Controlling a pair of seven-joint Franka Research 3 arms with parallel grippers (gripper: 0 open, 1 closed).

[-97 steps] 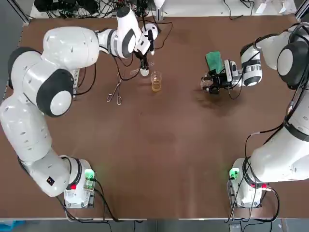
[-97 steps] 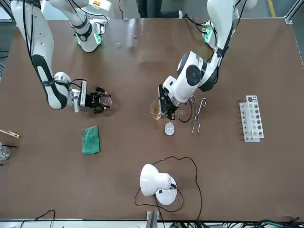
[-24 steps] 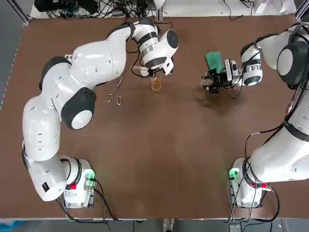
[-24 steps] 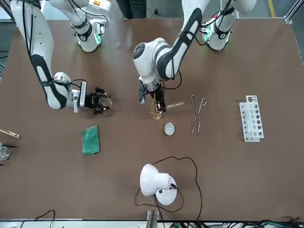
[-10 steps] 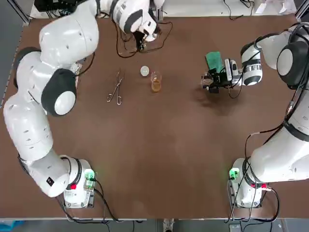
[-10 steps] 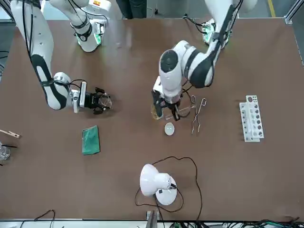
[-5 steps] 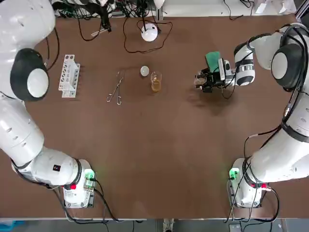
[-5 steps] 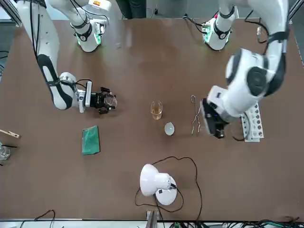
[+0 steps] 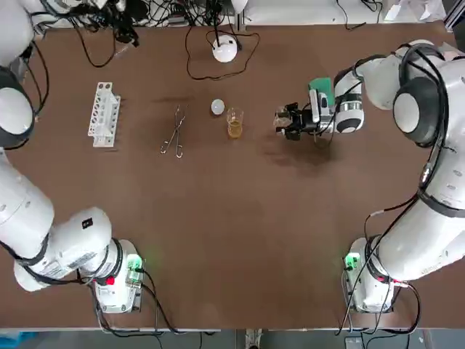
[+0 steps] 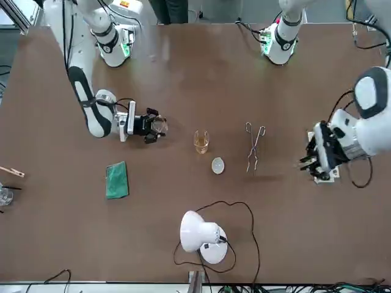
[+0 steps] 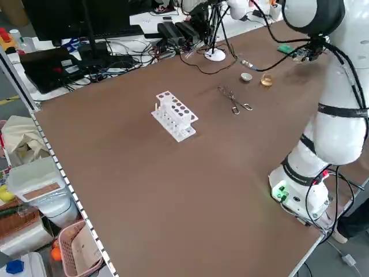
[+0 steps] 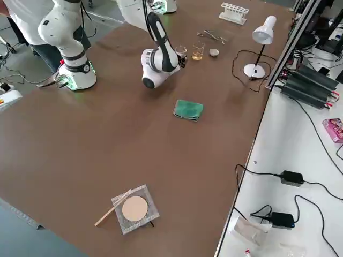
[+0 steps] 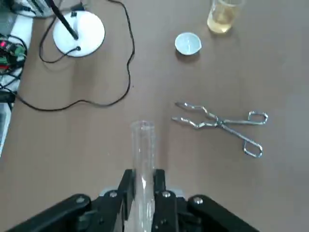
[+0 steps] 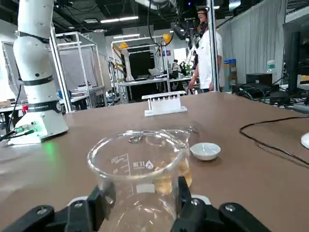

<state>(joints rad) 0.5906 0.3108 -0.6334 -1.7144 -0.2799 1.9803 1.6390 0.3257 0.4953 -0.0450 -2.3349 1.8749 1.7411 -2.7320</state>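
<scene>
L tool [image 13: 143, 180] pinches a clear glass test tube [image 13: 143, 145] lying along its fingers. Metal tongs [image 13: 219, 123] lie ahead of it on the brown bench [image 13: 72, 145]. R tool [image 14: 143, 198] is clamped on an empty clear glass beaker [image 14: 137, 162], w/ a small amber-filled beaker [image 9: 234, 125] just ahead.
</scene>
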